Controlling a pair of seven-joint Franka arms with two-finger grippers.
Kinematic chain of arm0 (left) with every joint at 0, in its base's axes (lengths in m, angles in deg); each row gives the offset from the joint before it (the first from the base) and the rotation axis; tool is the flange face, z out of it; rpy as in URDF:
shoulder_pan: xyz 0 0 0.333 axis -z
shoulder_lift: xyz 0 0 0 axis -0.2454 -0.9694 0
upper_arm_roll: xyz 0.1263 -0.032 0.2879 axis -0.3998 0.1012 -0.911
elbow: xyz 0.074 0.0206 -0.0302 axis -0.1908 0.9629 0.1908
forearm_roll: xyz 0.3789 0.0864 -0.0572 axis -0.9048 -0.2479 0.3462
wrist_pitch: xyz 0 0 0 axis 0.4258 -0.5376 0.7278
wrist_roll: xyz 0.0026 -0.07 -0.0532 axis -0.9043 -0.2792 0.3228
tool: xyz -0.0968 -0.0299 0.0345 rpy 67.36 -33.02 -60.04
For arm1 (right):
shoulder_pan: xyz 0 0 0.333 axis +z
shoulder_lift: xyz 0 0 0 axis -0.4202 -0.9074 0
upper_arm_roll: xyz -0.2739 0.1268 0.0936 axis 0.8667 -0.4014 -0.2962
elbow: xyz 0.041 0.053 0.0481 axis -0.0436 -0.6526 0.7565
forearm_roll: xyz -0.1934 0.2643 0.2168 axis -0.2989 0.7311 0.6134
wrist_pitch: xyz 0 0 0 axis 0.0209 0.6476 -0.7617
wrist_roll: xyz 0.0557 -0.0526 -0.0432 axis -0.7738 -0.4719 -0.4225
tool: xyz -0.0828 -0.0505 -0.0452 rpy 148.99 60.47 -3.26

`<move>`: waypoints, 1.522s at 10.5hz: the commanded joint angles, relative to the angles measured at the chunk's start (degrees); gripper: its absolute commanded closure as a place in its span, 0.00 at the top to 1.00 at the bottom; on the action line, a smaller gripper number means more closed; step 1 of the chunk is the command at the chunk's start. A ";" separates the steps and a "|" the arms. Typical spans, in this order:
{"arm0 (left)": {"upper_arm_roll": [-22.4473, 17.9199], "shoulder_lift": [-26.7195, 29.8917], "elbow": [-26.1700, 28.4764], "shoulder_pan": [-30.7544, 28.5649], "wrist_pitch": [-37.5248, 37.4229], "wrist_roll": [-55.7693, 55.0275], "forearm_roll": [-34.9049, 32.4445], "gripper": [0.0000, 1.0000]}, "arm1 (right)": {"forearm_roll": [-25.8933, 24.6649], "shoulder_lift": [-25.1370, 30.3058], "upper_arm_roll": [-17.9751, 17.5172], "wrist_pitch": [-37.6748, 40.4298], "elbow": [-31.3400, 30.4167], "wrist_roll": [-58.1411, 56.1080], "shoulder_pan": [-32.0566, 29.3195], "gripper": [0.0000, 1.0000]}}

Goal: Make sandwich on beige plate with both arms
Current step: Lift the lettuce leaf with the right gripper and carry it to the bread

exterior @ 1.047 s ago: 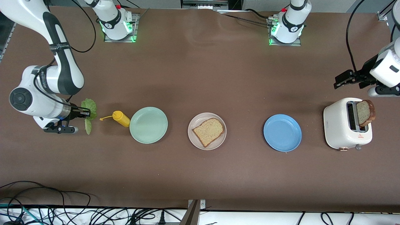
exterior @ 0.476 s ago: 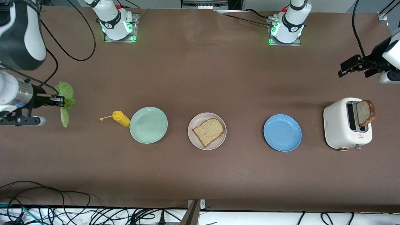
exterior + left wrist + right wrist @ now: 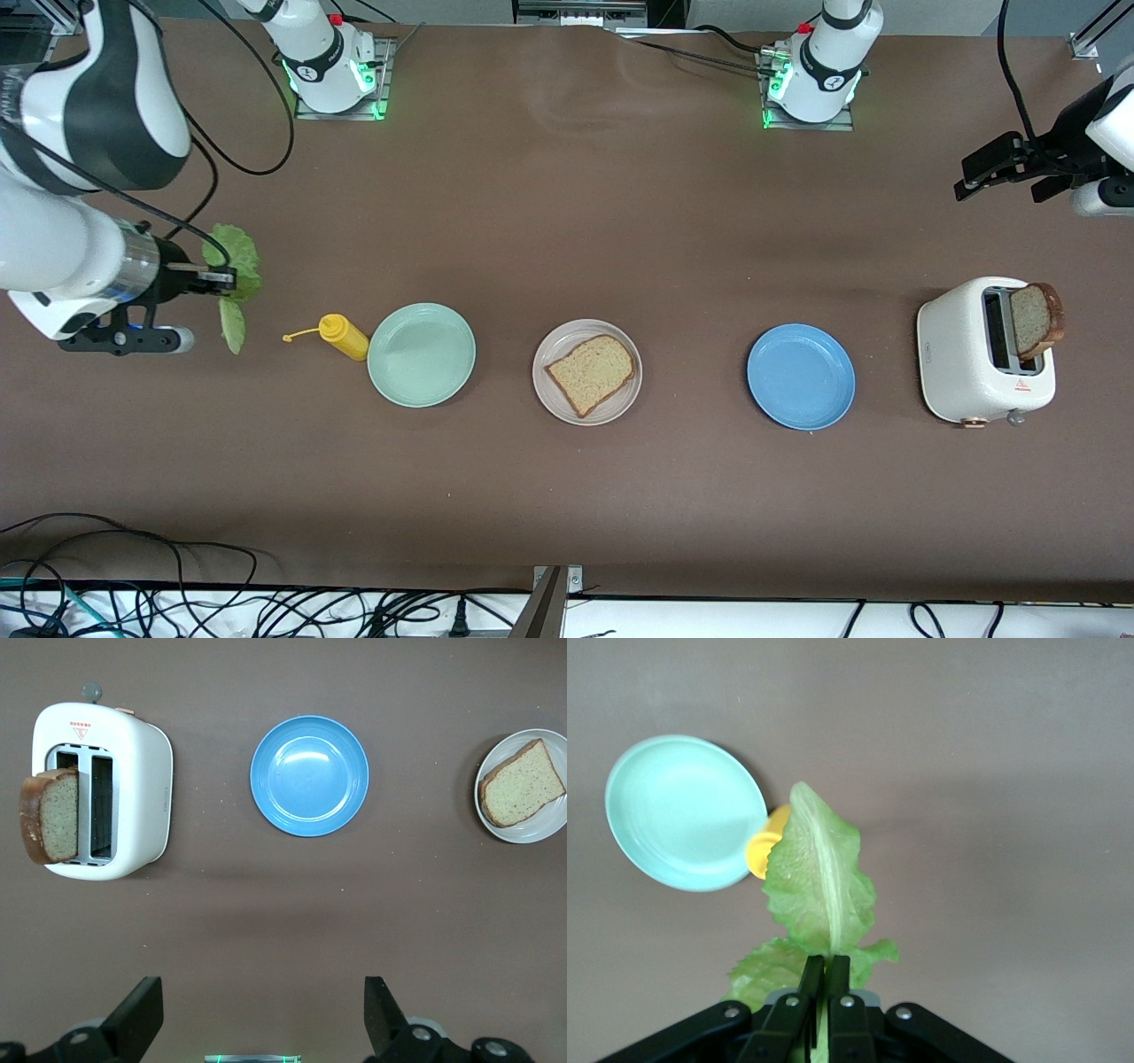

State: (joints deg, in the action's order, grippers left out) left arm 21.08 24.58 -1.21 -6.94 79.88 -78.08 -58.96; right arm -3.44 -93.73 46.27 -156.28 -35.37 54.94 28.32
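The beige plate (image 3: 554, 350) sits mid-table with one tan bread slice (image 3: 592, 374) lying on it; the left wrist view shows the plate (image 3: 549, 828) and the slice (image 3: 521, 784) too. A second slice (image 3: 1035, 319) stands in a slot of the white toaster (image 3: 966, 363) at the left arm's end. My right gripper (image 3: 226, 279) hangs over bare table at the right arm's end, shut on the stem of a green lettuce leaf (image 3: 237, 266). In the right wrist view the leaf (image 3: 819, 877) droops from the gripper (image 3: 830, 964). My left gripper (image 3: 966, 182) is open and empty over bare table, fingertips (image 3: 146, 997) wide apart.
A mint green plate (image 3: 421, 354) and a yellow squeeze bottle (image 3: 344, 337) lie between the lettuce and the beige plate. A blue plate (image 3: 801, 377) sits between the beige plate and the toaster. Cables run along the table's front edge.
The right gripper lifted the lettuce, swung it toward the table's end, then came partway back toward the yellow bottle. The left gripper drew up and away from the toaster.
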 commanded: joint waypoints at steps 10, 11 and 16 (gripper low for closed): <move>2.25 -3.21 -3.99 -2.00 -3.20 0.29 -1.01 1.00 | 5.59 -11.02 -0.93 -26.93 3.25 35.92 19.27 0.00; 3.12 -3.21 -3.81 -2.08 -3.02 0.38 -1.89 1.00 | 5.41 -12.77 -0.93 -31.49 3.17 41.02 21.38 0.00; 3.13 -3.30 -2.05 -2.79 -0.83 2.40 -1.63 1.00 | -4.40 -22.27 -0.31 -51.47 3.52 56.00 30.09 0.00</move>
State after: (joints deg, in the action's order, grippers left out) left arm 23.28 20.87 -4.23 -8.58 77.75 -77.63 -59.68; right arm -3.94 -113.64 45.19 -206.14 -34.54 107.57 56.57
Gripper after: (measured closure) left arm 0.000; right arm 0.943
